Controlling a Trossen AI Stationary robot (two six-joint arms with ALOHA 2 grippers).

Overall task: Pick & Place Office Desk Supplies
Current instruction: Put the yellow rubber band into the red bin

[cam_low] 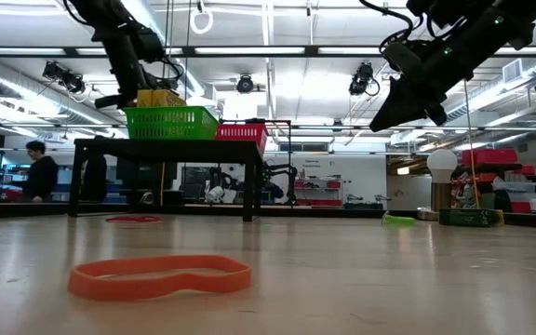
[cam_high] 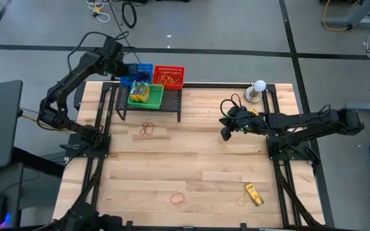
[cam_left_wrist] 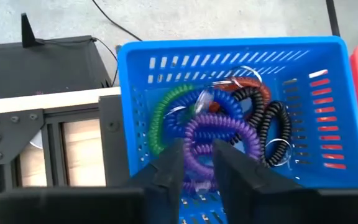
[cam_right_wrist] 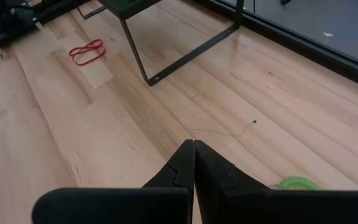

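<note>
Coil cords [cam_left_wrist: 219, 121] in blue basket [cam_left_wrist: 328, 81]; left gripper [cam_left_wrist: 194, 163] hovering above, parted.

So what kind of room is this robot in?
Probably a robotics lab or workshop: the wooden table stands on a grey floor with loose cables, and the low view shows ceiling pipes and shelves behind.

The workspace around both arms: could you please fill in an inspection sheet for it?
Surface: wooden table, with a black rack at its far edge.
Job's things: blue basket holding coiled cords; green basket; red basket; red bands; orange band; yellow box.
Clutter: white ball on a base.
Grippers: left gripper open above the blue basket; right gripper shut above the table, empty.
Cables: loose cables on the floor.
Surroundings: a person in the background.
</note>
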